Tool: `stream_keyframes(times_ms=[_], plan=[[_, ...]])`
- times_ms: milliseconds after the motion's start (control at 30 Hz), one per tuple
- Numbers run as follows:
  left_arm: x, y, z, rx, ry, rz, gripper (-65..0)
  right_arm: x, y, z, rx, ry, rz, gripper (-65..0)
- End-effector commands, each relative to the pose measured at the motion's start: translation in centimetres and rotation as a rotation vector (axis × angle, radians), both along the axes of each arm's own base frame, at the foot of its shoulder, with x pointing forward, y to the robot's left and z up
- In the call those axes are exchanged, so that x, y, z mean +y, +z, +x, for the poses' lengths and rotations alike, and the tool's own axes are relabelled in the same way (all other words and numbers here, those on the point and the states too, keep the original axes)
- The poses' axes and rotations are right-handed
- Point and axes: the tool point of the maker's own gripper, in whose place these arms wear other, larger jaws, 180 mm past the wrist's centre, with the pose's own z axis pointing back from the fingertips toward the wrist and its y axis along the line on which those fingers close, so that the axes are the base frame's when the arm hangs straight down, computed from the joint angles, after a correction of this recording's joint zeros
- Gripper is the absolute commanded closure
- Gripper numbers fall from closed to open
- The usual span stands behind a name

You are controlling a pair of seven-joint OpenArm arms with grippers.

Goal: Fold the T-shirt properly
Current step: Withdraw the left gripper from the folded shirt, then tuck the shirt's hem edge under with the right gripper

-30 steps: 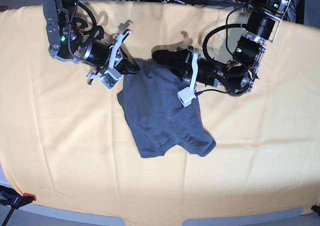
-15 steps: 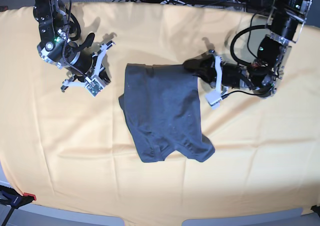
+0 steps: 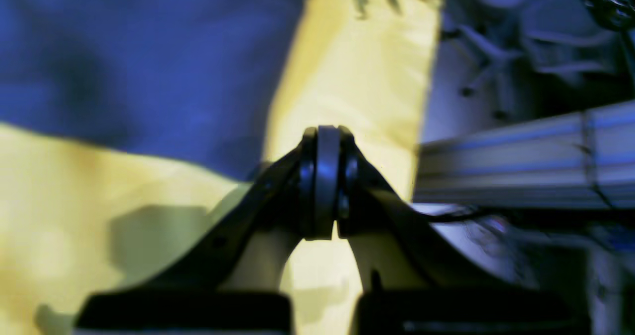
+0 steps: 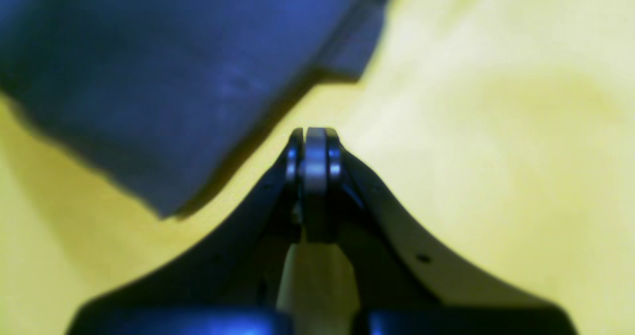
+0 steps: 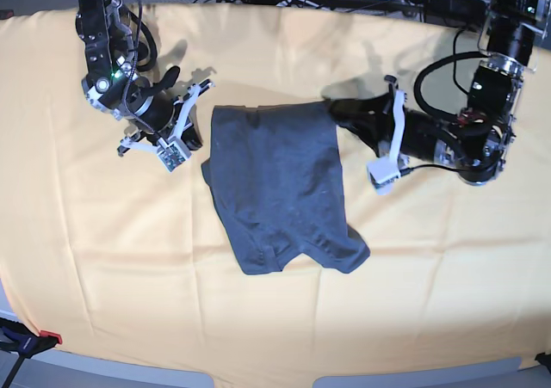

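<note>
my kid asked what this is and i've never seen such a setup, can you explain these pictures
It is a robot with two black arms working over a table with a pale yellow cloth. One picture looks down on everything; the other two come from small cameras at the robot's wrists, each looking past its own tool.

On the cloth lies a dark blue T-shirt, partly folded. In the overhead picture the left tool is on the right, by the shirt's upper corner, and the right tool is on the left, beside the shirt. Both tools are closed, and neither seems to hold anything.
</note>
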Motion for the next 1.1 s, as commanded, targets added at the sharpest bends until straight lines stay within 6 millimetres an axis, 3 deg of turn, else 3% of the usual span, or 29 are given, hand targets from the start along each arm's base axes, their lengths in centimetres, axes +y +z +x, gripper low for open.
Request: stream_keyframes(times_ms=[0, 167, 400, 567, 733, 933, 1067], plan=[[0.6, 1.4, 1.5, -0.068, 0.043, -0.013, 0.0, -0.2, 0.7, 0.7, -0.028, 0.0, 0.006, 0.0], [4.3, 2.1, 5.2, -0.185, 0.267, 0.017, 0.0, 2.8, 1.5, -0.6, 0.019, 0.078, 0.179, 0.0], [7.7, 2.4, 6.0, -0.221, 0.398, 0.036, 0.0, 7.2, 1.8, -3.5, 0.079, 0.182, 0.337, 0.0], [8.7, 2.1, 5.6, -0.225, 0.418, 0.049, 0.0, 7.9, 0.8, -5.7, 0.134, 0.157, 0.367, 0.0], [8.8, 1.5, 5.2, -0.214, 0.414, 0.059, 0.0, 7.7, 1.1, -7.4, 0.127, 0.164, 0.318, 0.0], [7.4, 3.3, 4.8, -0.187, 0.402, -0.076, 0.0, 5.8, 5.0, -4.0, -0.057, 0.1, 0.183, 0.0], [6.2, 4.7, 4.5, -0.166, 0.39, -0.183, 0.0, 6.4, 8.4, -1.2, -0.195, 0.158, 0.231, 0.0]])
